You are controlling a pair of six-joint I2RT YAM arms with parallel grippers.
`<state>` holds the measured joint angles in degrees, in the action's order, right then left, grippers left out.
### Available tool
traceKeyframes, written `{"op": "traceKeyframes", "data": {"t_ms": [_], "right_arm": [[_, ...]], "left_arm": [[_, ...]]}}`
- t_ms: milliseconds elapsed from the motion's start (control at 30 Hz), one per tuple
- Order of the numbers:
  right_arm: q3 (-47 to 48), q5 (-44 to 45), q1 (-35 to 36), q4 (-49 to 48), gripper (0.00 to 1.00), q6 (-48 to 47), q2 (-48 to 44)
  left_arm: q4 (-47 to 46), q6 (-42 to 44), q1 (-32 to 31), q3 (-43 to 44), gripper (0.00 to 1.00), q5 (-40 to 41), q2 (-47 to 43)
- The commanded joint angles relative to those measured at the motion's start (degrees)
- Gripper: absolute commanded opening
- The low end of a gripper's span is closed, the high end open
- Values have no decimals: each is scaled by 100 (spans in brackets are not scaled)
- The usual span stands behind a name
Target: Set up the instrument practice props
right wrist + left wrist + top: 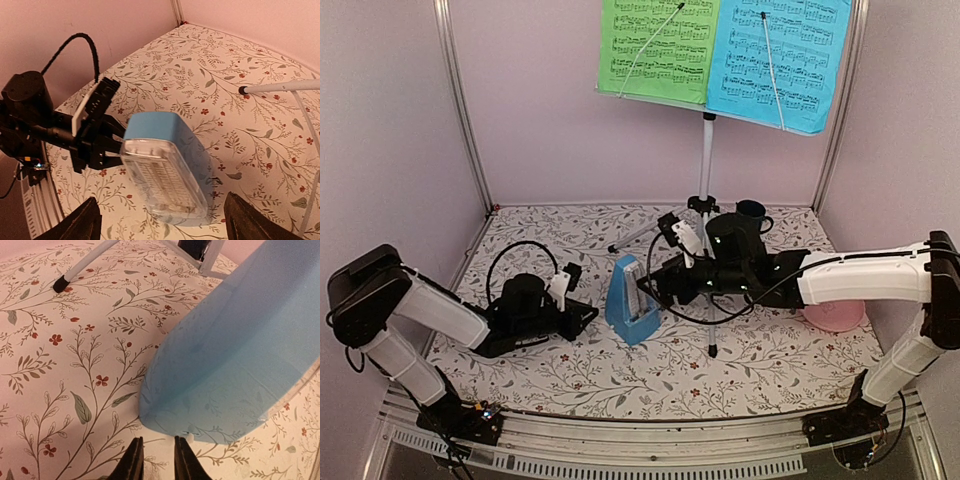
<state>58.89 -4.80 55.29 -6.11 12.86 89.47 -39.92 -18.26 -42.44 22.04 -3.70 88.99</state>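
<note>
The silver music stand (pixel 707 150) stands at the back, and its desk holds the green sheet (pixel 655 45) and the blue sheet (pixel 780 55). The blue pyramid metronome (pixel 632 300) stands upright on the floral cloth in front of the stand. My left gripper (pixel 590 316) lies low just left of it, slightly open and empty. In the left wrist view, my left gripper (pixel 157 440) points at the base of the metronome (pixel 235 340). My right gripper (pixel 655 283) is wide open. In the right wrist view, my right gripper (pixel 161 197) has its jaws either side of the metronome (pixel 165 165) without touching it.
A dark blue mug (pixel 750 212) stands behind my right wrist. A pink plate (pixel 835 315) lies under my right forearm. The stand's legs (pixel 640 232) spread over the cloth. One leg (pixel 280 87) lies right of the metronome and another foot (pixel 61 284) lies ahead of my left gripper.
</note>
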Motion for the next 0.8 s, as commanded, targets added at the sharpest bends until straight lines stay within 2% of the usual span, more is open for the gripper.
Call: {"op": "traceKeyframes", "data": {"t_ms": [0,400,567,700,767], "right_arm": [[-357,560,-149,105,81,-289,-41],[271,1426,-352,326,34,-735,1075],[351,1163,-345,144,24,-832,1541],[274,593,-338,-108,15,-858,1759],[196,370,-336,-209,14,-835,1772]], "left_arm": [[-227,-310,135,-117,21,39,-96],[-743,-902,201,-243,19,-243,126],[-768,-1023,223,-200,18,-235,170],[-623,-1197,296,-255,17,-111,136],[-534,-1230,375,-322,16,-103,47]]}}
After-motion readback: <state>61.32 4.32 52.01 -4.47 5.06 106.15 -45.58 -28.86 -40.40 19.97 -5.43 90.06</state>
